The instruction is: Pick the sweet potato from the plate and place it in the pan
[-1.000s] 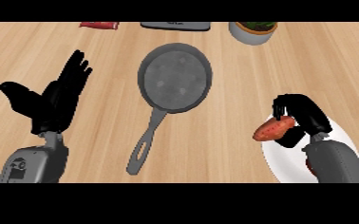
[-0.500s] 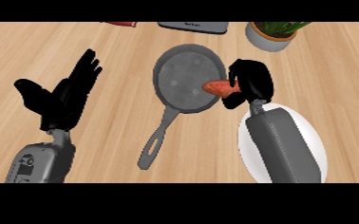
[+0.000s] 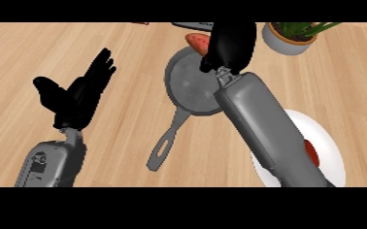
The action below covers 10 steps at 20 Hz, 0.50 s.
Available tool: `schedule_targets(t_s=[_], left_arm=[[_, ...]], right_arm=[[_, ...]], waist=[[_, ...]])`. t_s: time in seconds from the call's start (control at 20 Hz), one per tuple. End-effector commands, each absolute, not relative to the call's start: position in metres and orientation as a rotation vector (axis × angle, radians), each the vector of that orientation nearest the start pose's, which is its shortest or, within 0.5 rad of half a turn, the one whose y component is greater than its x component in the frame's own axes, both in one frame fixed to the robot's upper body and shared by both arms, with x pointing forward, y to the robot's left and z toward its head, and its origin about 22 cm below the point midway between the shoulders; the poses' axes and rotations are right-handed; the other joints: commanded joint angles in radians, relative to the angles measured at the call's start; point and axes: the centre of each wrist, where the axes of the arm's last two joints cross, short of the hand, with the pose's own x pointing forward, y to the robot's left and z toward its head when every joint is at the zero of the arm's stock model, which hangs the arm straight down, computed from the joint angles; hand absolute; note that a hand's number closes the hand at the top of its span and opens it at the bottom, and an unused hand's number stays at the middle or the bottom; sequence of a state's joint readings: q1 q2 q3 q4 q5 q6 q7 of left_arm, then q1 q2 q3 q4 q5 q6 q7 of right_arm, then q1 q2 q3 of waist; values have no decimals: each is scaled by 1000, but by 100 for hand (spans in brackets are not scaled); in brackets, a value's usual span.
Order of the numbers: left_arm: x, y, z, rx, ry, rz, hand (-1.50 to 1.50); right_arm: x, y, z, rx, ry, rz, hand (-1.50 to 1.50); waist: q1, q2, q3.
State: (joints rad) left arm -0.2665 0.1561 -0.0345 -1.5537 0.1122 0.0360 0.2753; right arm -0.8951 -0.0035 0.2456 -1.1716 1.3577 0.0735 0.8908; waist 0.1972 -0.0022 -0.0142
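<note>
A: Far left first. Left hand [image 3: 75,94] upright over the wooden counter [image 3: 129,43], fingers straight and spread, thumb out to the side, holding nothing. Resting there, well apart from everything else.

B: Next along, the pan [image 3: 190,85]?

A: Grey, round, flat on the counter, with a long handle running down and to the left, a hanging slot near the handle's end. Bowl partly hidden under the right forearm.

B: And the sweet potato [image 3: 196,40]?

A: At the pan's far rim, top left of the bowl. Only a reddish-orange end visible, poking out to the left of the right hand [image 3: 229,46]; the rest hidden behind the hand. Long axis seemingly lying across the view, exposed end pointing left, though too little showing to be sure. Impossible to tell whether touching the pan.

B: Right hand's state?

A: Curled round the sweet potato, fingers closed over it, above the pan's far edge.

B: Further right?

A: White plate [image 3: 326,150] at lower right, mostly under the forearm, with something red showing on it. Potted plant [image 3: 290,36] at the top right corner.
</note>
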Motion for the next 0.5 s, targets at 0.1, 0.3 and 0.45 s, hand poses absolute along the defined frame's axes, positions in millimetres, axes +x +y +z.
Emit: schedule_targets(t_s=[0.1, 0.3, 0.45], left_arm=[[305, 215, 74, -52, -1537, -136, 0], [310, 220, 72, -25, -1547, -97, 0], [305, 223, 69, -35, -1526, -94, 0]], right_arm=[[370, -8, 209, -1626, -1106, 565, 150], [371, 7, 224, -1637, -1084, 488, 150], [373, 13, 220, -1634, -1074, 446, 150]], waist=[[19, 16, 6], [-18, 21, 8], [-34, 17, 10]])
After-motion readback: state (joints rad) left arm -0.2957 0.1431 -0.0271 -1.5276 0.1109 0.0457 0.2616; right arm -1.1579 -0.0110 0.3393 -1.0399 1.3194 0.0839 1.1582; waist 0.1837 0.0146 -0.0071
